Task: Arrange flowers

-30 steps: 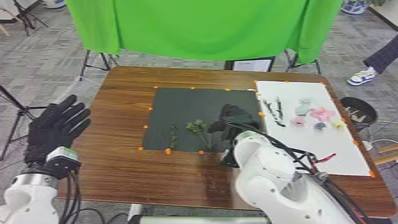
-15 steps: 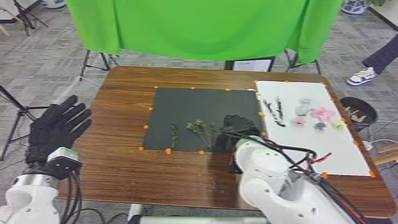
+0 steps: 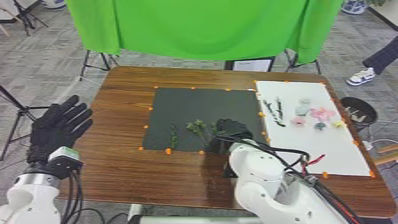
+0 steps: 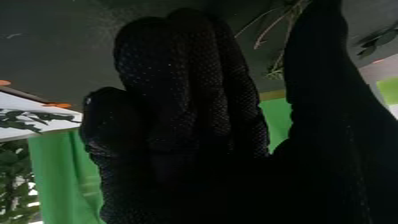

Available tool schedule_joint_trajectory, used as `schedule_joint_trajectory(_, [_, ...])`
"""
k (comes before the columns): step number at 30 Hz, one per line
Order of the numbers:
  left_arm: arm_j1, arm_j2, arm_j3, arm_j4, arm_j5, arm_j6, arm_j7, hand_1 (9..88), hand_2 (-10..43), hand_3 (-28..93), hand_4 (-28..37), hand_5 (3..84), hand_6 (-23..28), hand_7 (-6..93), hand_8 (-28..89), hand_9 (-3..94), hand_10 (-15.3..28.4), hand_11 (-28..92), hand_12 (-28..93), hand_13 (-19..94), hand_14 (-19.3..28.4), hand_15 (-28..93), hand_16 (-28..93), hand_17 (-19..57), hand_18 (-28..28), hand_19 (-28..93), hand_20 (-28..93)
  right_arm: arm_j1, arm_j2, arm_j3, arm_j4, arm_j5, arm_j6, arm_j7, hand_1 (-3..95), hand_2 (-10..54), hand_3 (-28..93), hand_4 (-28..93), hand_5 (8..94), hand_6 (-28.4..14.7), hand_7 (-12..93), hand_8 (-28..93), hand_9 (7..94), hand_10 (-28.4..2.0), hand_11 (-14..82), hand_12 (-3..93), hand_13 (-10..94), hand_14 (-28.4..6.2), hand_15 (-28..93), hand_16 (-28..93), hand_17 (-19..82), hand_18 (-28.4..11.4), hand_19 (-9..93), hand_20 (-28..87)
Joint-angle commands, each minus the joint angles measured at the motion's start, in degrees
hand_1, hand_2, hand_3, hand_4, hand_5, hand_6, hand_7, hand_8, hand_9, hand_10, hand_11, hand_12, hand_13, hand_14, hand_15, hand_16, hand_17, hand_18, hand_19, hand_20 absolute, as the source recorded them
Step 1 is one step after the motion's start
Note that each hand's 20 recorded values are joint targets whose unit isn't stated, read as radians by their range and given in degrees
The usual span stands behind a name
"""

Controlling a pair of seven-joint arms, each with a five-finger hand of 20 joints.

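Observation:
In the head view, my right hand [image 3: 233,129] is over the lower right part of the black mat [image 3: 209,100], just right of a leafy green sprig [image 3: 198,128]. A thinner sprig [image 3: 173,136] lies farther left. The right wrist view has my right hand [image 4: 191,90] open, thumb apart from the fingers, with thin stems [image 4: 266,32] behind the gap. Two dark sprigs [image 3: 279,111] and several flowers, including a pink one [image 3: 322,114] and a yellow one [image 3: 338,124], lie on the white sheet [image 3: 315,150]. My left hand [image 3: 59,122] stays open at the table's left side.
The brown table [image 3: 120,120] carries orange markers along the mat and sheet. A dark round bin [image 3: 359,110] stands beyond the right edge. A green cloth [image 3: 204,30] hangs behind the far edge, and black cables run along my right arm.
My right hand has moved down toward the mat, and only slightly across. The left hand has barely moved.

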Motion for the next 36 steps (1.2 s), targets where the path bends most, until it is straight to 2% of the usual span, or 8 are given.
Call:
schedule_joint_trajectory(1, [0.7, -0.62, -0.12, 0.13, -0.77, -0.80, -0.45, 27.1, 10.9, 73, -28.3, 41.2, 9.9, 11.6, -7, 34.0, 16.5, 21, 14, 21, 16.5, 34, -5, -6.7, 15.5, 33, 10, -0.7, 0.9, 0.9, -1.1, 0.1, 0.4, 0.0, 40.2, -9.5, 64, -16, 74.2, -7.7, 18, -6, 83.9, -17.3, 26.0, 25.9, 87, -8.8, 45, 34, 62, -14.3, 93, 18])
schedule_joint_trajectory(4, [0.8, -0.78, 0.09, 0.17, -1.62, -1.41, -0.28, 27.1, 10.9, 73, -28.3, 41.3, 9.9, 11.5, -7, 34.0, 16.5, 21, 14, 21, 16.4, 34, -5, -6.7, 15.5, 33, 10, -0.6, 1.1, 1.0, -1.1, -0.5, 2.1, 0.3, 39.8, -9.5, 65, -15, 74.3, -7.7, 18, -6, 84.0, -17.3, 26.0, 25.9, 88, -8.8, 45, 34, 62, -14.3, 93, 18])
schedule_joint_trajectory(6, [0.8, -0.62, 0.10, 0.17, -1.26, -1.26, -0.44, 27.1, 10.9, 73, -28.3, 41.3, 9.9, 11.5, -7, 34.0, 16.5, 21, 14, 21, 16.4, 34, -5, -6.7, 15.5, 33, 10, -0.4, 0.7, 0.9, -0.4, -1.3, 2.6, 0.4, 39.4, -9.3, 67, -14, 74.4, -7.7, 18, -6, 84.2, -17.4, 26.0, 25.8, 88, -8.7, 45, 34, 62, -14.3, 93, 18])
schedule_joint_trajectory(15, [-0.1, -0.73, 0.61, 0.45, -1.26, -1.33, -0.47, 27.1, 10.9, 73, -28.3, 41.2, 9.9, 11.5, -7, 34.1, 16.5, 21, 14, 21, 16.5, 34, -5, -6.8, 15.5, 33, 10, 1.4, -1.2, -1.1, 4.3, -1.8, 0.2, 0.4, 40.3, -8.7, 69, -14, 74.4, -7.7, 18, -4, 84.4, -17.2, 26.0, 26.0, 88, -8.7, 45, 34, 63, -14.2, 93, 18])
schedule_joint_trajectory(22, [0.3, -0.82, 0.26, 0.34, -1.40, -1.13, -0.47, 27.0, 10.9, 73, -28.3, 41.0, 9.8, 11.5, -7, 34.0, 16.5, 21, 14, 21, 16.5, 34, -5, -6.8, 15.5, 33, 10, 0.9, -1.7, -1.4, 3.4, -1.7, 0.1, -0.2, 39.7, -9.4, 68, -14, 74.4, -7.6, 19, -6, 84.2, -17.2, 26.1, 26.0, 88, -8.7, 45, 34, 62, -14.1, 93, 18])
schedule_joint_trajectory(26, [-0.3, -0.77, 0.38, 0.56, -0.83, -1.39, -0.85, 27.0, 10.9, 73, -28.3, 41.2, 9.8, 11.5, -7, 34.0, 16.4, 21, 14, 21, 16.5, 34, -5, -6.7, 15.5, 33, 10, 1.0, -1.5, -1.6, 3.1, -1.7, -0.3, 0.0, 39.8, -9.5, 68, -15, 74.3, -7.7, 19, -6, 84.1, -17.2, 26.1, 26.0, 88, -8.7, 45, 34, 62, -14.1, 93, 18])
schedule_joint_trajectory(29, [-0.2, -0.53, 0.51, 0.57, -1.10, -1.33, -0.34, 27.0, 10.9, 73, -28.3, 41.2, 9.9, 11.5, -7, 34.0, 16.5, 21, 14, 21, 16.5, 34, -5, -6.7, 15.5, 33, 10, 1.2, -1.1, -0.8, 3.2, 0.6, -0.5, 1.4, 39.8, -9.5, 68, -14, 74.3, -7.7, 18, -6, 84.1, -17.2, 26.1, 26.0, 88, -8.7, 45, 34, 62, -14.2, 93, 18])
schedule_joint_trajectory(36, [0.7, -1.02, -0.12, 0.24, -1.30, -1.18, -0.21, 27.1, 10.8, 73, -28.3, 41.1, 9.8, 11.4, -7, 34.1, 16.5, 21, 14, 21, 16.5, 34, -5, -6.7, 15.4, 33, 10, 0.1, 1.0, 4.2, -1.5, 5.6, -0.7, 1.6, 39.7, -9.5, 68, -14, 74.2, -7.9, 18, -6, 84.0, -17.4, 26.0, 25.9, 88, -8.7, 45, 34, 63, -13.8, 93, 16])
